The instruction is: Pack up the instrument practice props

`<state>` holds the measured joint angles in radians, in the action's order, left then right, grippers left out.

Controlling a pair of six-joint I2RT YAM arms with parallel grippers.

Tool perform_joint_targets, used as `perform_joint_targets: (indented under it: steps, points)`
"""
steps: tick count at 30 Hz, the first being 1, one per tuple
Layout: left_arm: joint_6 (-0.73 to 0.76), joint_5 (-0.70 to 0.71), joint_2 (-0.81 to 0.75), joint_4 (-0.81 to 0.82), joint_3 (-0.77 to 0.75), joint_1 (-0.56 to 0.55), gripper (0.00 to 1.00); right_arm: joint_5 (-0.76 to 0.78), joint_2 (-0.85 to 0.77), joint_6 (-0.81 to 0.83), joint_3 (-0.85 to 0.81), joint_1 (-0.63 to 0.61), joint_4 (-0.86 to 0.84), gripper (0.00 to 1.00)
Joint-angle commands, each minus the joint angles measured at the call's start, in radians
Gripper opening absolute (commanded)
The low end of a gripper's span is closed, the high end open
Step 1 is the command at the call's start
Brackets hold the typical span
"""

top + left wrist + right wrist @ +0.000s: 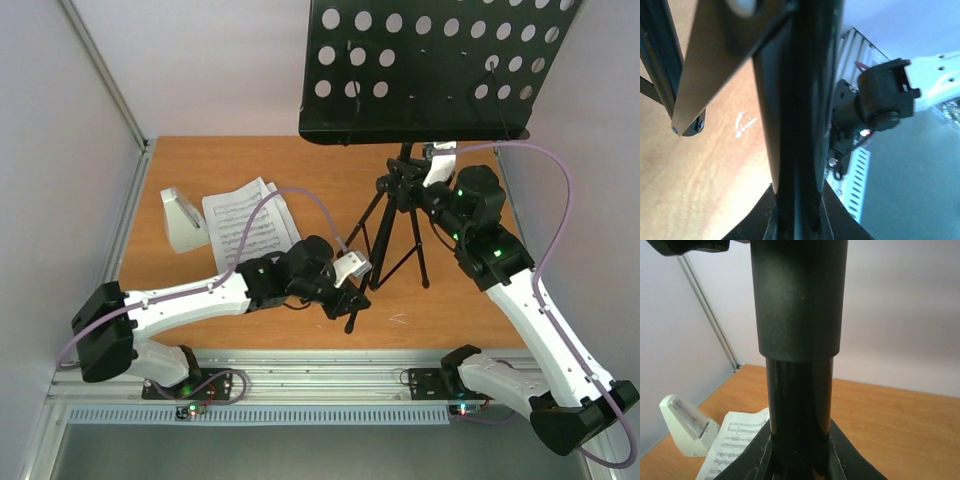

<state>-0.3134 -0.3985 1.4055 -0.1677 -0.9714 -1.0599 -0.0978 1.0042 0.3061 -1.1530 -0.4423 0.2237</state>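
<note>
Music stand [420, 115], upright on the bench [300, 160] toward its right side, judged stiff, top-heavy and smooth-tubed: my right hand [412, 190] clenches its central shaft, my left hand [348, 292] clenches one tripod leg near the foot, likely the firmest holds.

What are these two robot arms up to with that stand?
Both arms have hold of the music stand: the left gripper is clamped on a tripod leg low down, the right gripper on the centre pole. The stand is upright on the table. The sheet music and the metronome lie at the left.
</note>
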Motion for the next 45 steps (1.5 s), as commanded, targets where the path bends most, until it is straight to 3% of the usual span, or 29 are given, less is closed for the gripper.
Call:
perform_joint_targets:
  steps: [1,8,13,29,40,45]
  points:
    - [-0.045,-0.062,-0.106,0.095,-0.094,0.005,0.00,-0.003,0.022,-0.051,-0.074,-0.003,0.184,0.01]
    - [-0.175,-0.145,-0.149,0.029,-0.115,0.005,0.00,-0.006,0.076,-0.123,-0.112,-0.006,0.321,0.01]
    - [-0.233,-0.100,-0.148,-0.029,-0.121,0.005,0.00,0.015,0.134,-0.147,-0.120,-0.006,0.401,0.01]
    - [-0.209,0.035,-0.128,-0.220,-0.212,0.008,0.01,0.018,0.301,-0.204,-0.090,-0.006,0.382,0.01]
    - [-0.193,0.189,-0.152,-0.317,-0.213,0.009,0.01,0.003,0.371,-0.255,-0.003,-0.006,0.310,0.01]
    - [-0.195,0.193,-0.180,-0.338,-0.203,0.010,0.03,0.015,0.411,-0.273,0.021,-0.005,0.262,0.01]
